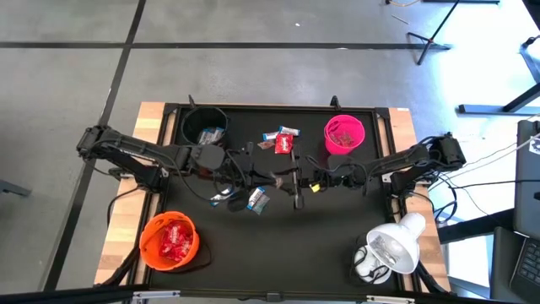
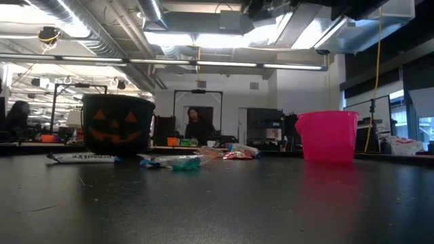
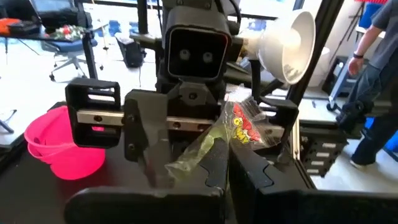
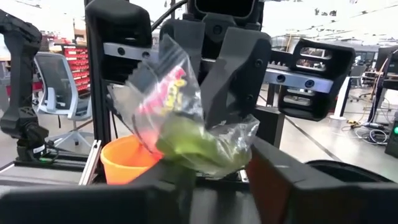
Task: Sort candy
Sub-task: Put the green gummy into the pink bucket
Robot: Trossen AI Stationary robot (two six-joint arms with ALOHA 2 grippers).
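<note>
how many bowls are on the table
3. The black bowl sits at the far left, the pink bowl at the far right, and the orange bowl at the near left corner. None seems hidden.

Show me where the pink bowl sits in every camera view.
High view: the pink bowl is near the table's far edge, right of centre.
Low view: it stands upright, right of centre.
Left wrist view: it is on the table in the background.
Right wrist view: not in it.
Shared landmark: the black bowl, seen in the high and low views.
</note>
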